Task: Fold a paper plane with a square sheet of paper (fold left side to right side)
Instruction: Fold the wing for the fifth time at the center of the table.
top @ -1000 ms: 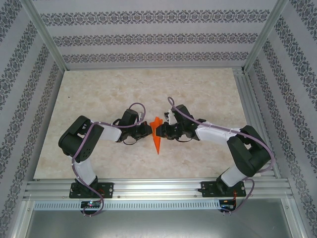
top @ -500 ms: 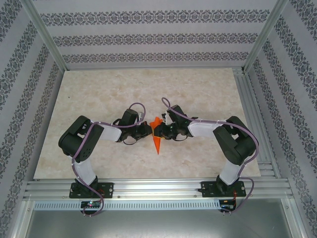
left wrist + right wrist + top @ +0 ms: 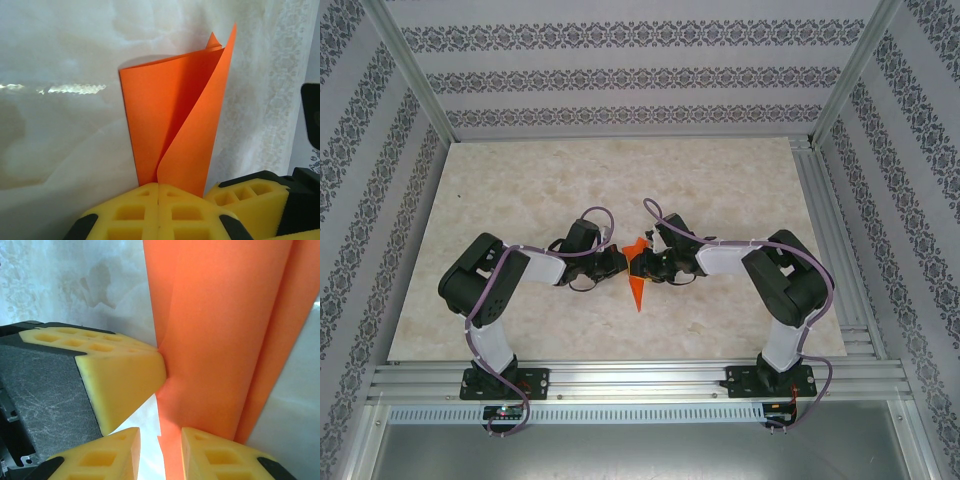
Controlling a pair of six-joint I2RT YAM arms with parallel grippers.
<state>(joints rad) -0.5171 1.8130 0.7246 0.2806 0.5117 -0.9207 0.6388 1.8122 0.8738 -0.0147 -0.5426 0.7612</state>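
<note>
Near the middle of the top view, the two arms meet over the pale marbled counter [image 3: 520, 180]. The orange paper [image 3: 637, 285], a creased wedge, lies between them with its point toward the bottom of the frame. The left gripper [image 3: 621, 264] touches it from the left and the right gripper [image 3: 644, 265] from the right.

In the left wrist view the left gripper [image 3: 159, 200] sits at bottom centre, its yellow pads pressed together on the lower end of the orange paper [image 3: 175, 115], which rises curled and half open toward the upper right.

In the right wrist view the right gripper [image 3: 161, 452] is at the bottom edge with its jaws apart. The edge of the orange paper [image 3: 220, 330] runs down into the gap, and pale counter shows beside it.
</note>
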